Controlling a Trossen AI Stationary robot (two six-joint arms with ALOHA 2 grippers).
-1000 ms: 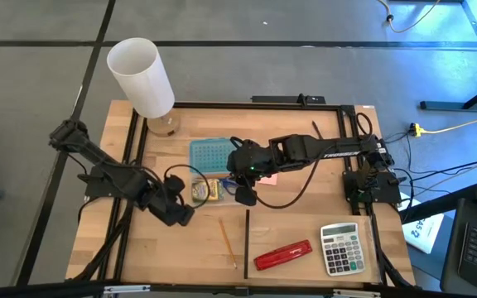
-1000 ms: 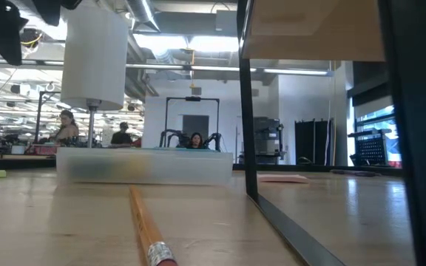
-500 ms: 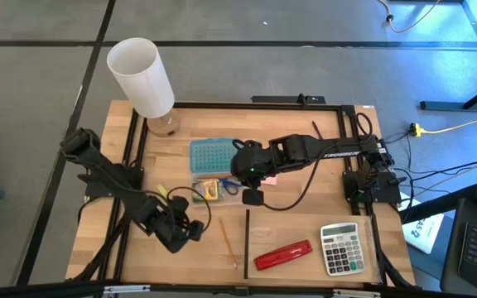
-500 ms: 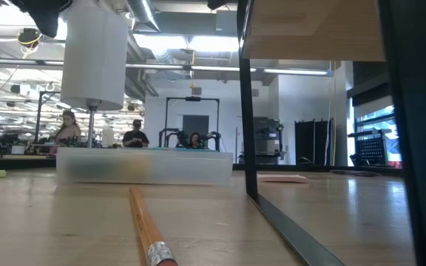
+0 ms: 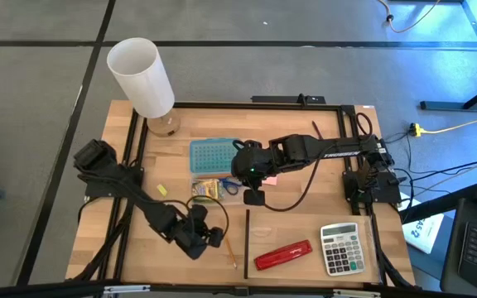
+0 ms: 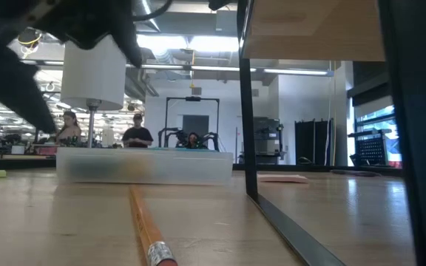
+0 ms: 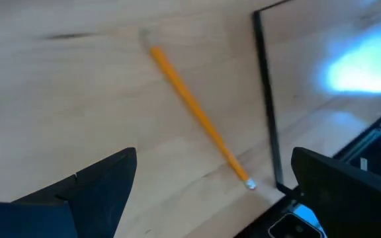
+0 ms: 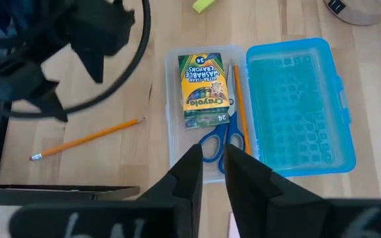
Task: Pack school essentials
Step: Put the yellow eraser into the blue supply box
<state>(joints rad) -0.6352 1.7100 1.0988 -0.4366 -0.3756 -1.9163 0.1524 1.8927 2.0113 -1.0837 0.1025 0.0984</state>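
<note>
The clear pencil-box tray [image 5: 214, 189] lies on the table with the yellow-green crayon box [image 8: 206, 90], blue-handled scissors [image 8: 218, 142] and an orange pencil [image 8: 238, 99] in it. Its blue lid [image 8: 297, 106] lies open beside it. A second orange pencil [image 7: 200, 119] lies flat on the wood [image 5: 227, 241]. My left gripper [image 5: 204, 238] hovers open just left of this pencil [image 7: 210, 198]. My right gripper [image 5: 252, 197] hangs slightly open above the tray's right end [image 8: 218, 173]. The tiny yellow eraser [image 5: 162, 189] lies left of the tray. The pink pad [image 6: 283, 178] is mostly under the right arm.
A white-shaded lamp stands at the far left corner. The red stapler [image 5: 282, 255] and grey calculator [image 5: 340, 247] lie near the front right. A thin dark strip [image 5: 247, 230] runs right of the loose pencil. Bare wood lies around the pencil.
My left gripper has swung away from the tray's left end, toward the table's near edge and to the right. It now hangs beside the loose pencil. The yellow eraser, covered by that arm before, shows now.
</note>
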